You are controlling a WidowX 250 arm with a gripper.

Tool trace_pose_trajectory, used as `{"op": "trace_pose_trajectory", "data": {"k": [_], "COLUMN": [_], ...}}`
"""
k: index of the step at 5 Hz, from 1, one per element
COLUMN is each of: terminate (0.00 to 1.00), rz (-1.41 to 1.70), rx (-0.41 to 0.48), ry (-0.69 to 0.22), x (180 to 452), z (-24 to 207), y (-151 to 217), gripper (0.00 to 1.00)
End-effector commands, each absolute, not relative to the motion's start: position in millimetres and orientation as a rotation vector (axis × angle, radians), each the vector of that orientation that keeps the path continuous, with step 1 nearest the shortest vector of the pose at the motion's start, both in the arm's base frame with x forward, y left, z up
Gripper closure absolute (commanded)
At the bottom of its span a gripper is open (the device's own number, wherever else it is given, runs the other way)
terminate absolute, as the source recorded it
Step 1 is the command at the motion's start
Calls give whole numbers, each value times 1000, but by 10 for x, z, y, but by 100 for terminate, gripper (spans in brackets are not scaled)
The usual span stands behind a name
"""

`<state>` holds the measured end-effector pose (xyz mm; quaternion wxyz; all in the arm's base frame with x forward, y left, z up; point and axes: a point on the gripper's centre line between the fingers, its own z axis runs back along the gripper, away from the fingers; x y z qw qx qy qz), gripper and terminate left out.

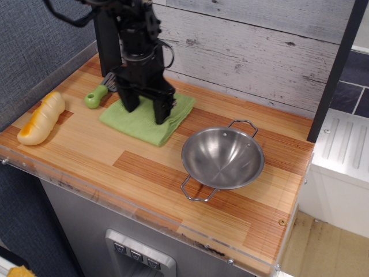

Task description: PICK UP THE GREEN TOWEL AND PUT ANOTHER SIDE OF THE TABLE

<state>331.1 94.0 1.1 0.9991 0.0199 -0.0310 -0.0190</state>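
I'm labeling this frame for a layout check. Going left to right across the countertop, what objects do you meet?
Yellow bread roll → green-handled spatula → green towel, with the gripper planted on it → steel bowl.

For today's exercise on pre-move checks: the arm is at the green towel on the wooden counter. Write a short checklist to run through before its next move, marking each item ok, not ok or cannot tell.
1. Tool over the green towel, fingers astride it: ok.
2. Tool shut on the cloth: not ok; the fingers look spread, with their tips at the fabric.
3. Towel lifted off the table: not ok; it lies flat.
4. Green-handled spatula clear of the towel: cannot tell; it lies close by its left edge, partly behind the arm.
5. Steel bowl apart from the towel: ok.
6. Bread roll out of the way: ok; it lies near the left edge.
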Motion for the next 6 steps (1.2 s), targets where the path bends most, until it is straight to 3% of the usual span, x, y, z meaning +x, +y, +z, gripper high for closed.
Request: {"op": "trace_pose_trajectory", "data": {"k": [1, 3, 5, 6], "terminate": [0, 0, 0, 0], "rz": [-27, -27, -33, -20], "rx": [28, 12, 3, -28], "ry": [18, 37, 26, -2], "x": [2668, 2337, 2284, 2394], "z": [-111, -109, 9, 113], "y": [1080, 1111, 1108, 1104], "gripper": [0, 0, 0, 0]}}
